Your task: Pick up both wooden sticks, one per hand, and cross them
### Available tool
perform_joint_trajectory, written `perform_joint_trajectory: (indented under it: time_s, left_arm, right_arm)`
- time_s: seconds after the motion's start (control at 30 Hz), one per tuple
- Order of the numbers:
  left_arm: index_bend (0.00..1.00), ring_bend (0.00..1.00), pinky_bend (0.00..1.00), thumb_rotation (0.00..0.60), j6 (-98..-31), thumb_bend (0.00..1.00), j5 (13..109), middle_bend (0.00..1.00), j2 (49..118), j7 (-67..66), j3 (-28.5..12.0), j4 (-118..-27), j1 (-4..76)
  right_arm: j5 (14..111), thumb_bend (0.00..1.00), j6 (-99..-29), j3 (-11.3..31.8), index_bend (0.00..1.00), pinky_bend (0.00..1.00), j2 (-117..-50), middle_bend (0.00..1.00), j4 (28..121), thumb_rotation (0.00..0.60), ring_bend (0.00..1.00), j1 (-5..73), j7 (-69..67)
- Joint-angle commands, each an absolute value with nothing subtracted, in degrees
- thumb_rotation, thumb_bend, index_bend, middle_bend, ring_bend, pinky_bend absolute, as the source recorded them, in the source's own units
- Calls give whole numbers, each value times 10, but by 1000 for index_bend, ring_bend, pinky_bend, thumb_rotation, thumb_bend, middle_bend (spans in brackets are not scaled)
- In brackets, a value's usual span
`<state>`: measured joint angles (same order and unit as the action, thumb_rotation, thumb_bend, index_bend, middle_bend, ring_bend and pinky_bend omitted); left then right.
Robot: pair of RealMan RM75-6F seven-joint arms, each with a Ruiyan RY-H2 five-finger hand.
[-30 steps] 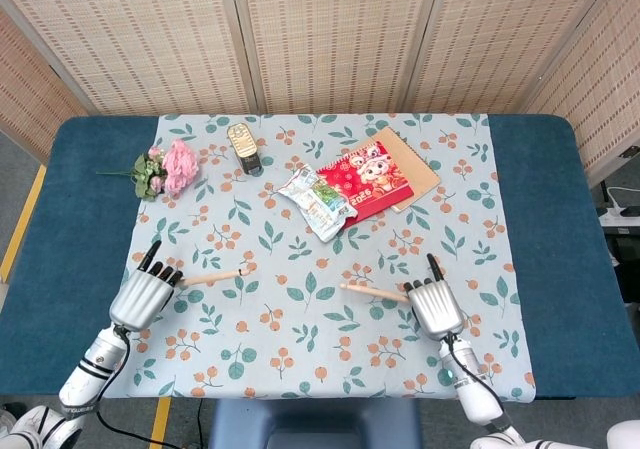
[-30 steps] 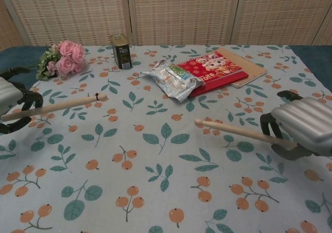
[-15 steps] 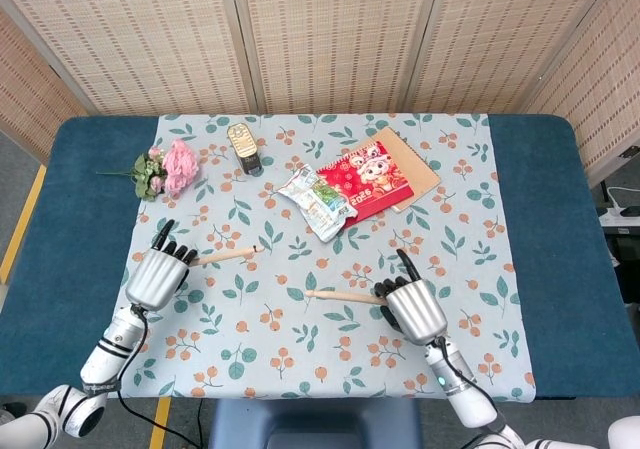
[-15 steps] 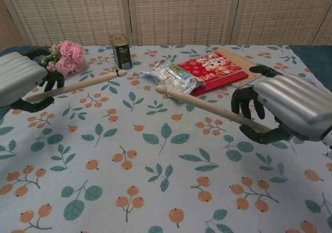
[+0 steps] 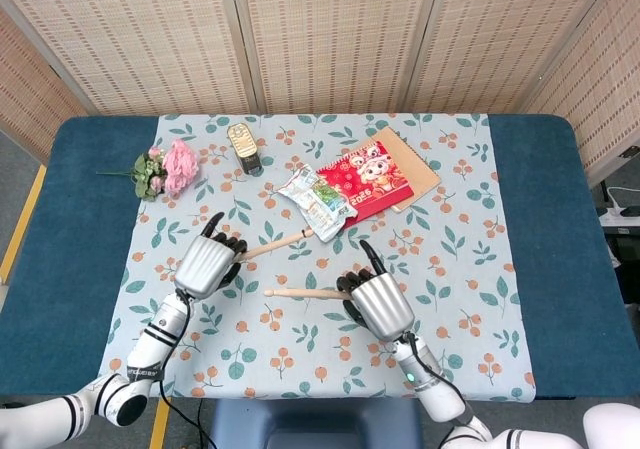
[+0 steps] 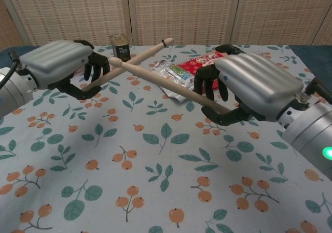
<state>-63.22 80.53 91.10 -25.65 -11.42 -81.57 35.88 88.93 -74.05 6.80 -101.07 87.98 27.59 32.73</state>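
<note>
- Your left hand (image 5: 206, 265) (image 6: 58, 64) grips the left stick (image 5: 275, 243) (image 6: 136, 57), fingers curled round its lower end; the shaft rises from the hand toward the snack packet (image 5: 318, 203) (image 6: 174, 77), the landmark for all places below.
- Your right hand (image 5: 377, 303) (image 6: 254, 87) grips the right stick (image 5: 305, 293) (image 6: 155, 78), fingers wrapped round its near end; the shaft points away toward your left side.
- In the chest view the 2 sticks overlap in an X just left of the snack packet, both lifted off the surface (image 5: 90, 229). In the head view their shafts lie near each other on the packet's near side without overlapping, so you cannot tell whether they touch.
- The tip of the left stick ends just beside the packet's near edge in the head view; the tip of the right stick lies nearer to you and to the left of the packet.
- The floral cloth (image 5: 480, 269) (image 6: 155, 181) covers the middle of the surface beneath the packet.
- The red calendar (image 5: 365, 179) (image 6: 199, 66) lies partly under the packet's right side, resting on a brown board (image 5: 415, 169).
- The small tin (image 5: 243, 148) (image 6: 120, 48) stands beyond the packet, to its left.
- The pink flowers (image 5: 172, 167) lie well to the left of the packet, near the cloth's edge.
</note>
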Motion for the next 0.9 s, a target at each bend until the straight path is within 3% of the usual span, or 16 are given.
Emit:
perform_joint_trajectory:
  time_s: [0.03,0.47,0.9]
  left_arm:
    - [871,500,135,600,-625,512,784,888,901,-273,-124,-851,367]
    - [871,500,135,600,-638,512,785,889,893,-301,-91,-891,360]
    - [871,500,134,600,-649,512,796,892,897,-297,-78,-888,363]
  right_arm:
    - [880,475,-736,75,995,25,-1017,877,880,600,580,280,336]
    - [840,476,-742,109,995,25,-1032,877,859,600,587,284,343]
    - [819,475,-742,113,995,27,-1029,876,852,600,587,286,345]
